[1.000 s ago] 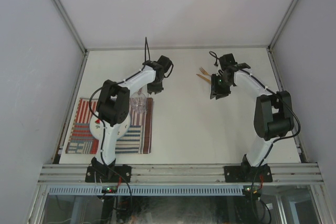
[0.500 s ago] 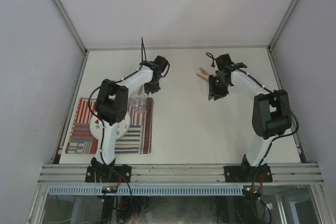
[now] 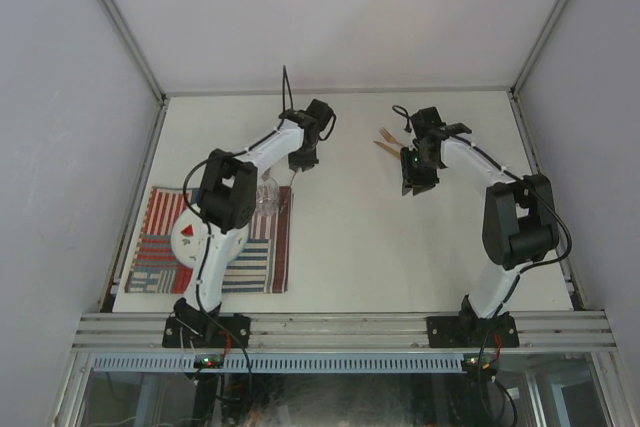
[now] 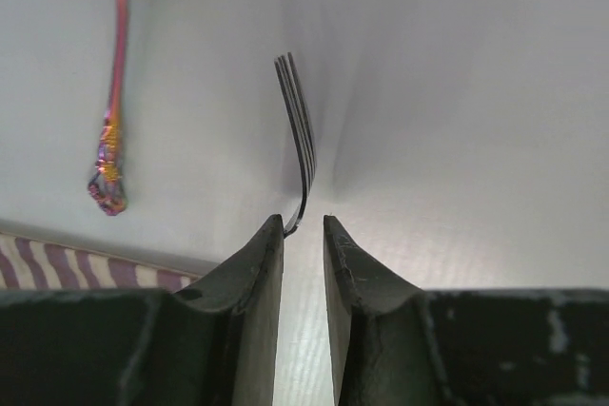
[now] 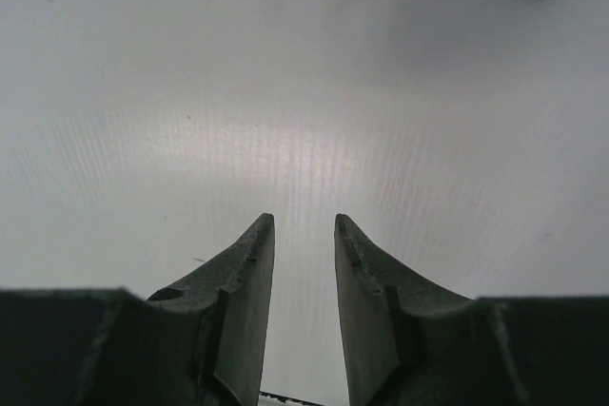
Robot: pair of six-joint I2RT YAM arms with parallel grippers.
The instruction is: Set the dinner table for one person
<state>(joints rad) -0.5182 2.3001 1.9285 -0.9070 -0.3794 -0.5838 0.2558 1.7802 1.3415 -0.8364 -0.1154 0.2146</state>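
Left jaws: clamped on fork [image 4: 300,130] handle, tines forward, likely for laying beside placemat [image 4: 57,259].
Right jaws: parted, empty, over worktop [image 5: 285,92].

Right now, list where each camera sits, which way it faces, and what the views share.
Top external: above and behind the arm bases, looking down on the large off-white rectangular tabletop; both arms show, left gripper and right gripper.
Left wrist: on the left wrist, looking along its black fingers at a thin dark metal fork and a pink-gold iridescent utensil handle.
Right wrist: on the right wrist, looking past its parted, empty fingers at bare tabletop.
Shared: top and left wrist both show the red-white-blue striped cloth placemat.
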